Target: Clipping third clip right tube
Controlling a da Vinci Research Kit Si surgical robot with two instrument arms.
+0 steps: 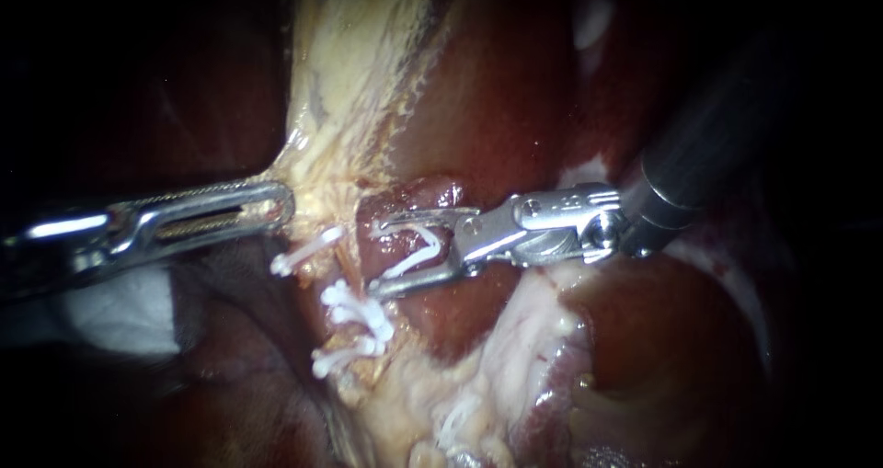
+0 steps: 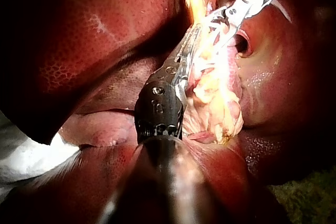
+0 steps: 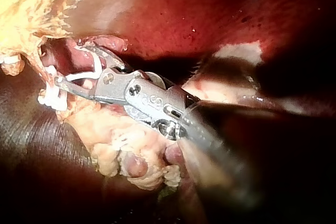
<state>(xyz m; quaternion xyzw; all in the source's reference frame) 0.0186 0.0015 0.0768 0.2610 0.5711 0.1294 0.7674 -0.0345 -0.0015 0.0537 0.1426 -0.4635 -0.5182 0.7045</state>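
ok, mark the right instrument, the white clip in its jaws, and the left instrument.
right instrument (image 1: 379, 255), endoscope view, midway between its jaw tips.
white clip (image 1: 412, 261), endoscope view, on its lower leg.
left instrument (image 1: 285, 203), endoscope view, at its tip.

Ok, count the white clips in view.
4: a loaded clip held in the right instrument's jaws; upper clip, middle clip and lower clip left of it. Others may be hidden.
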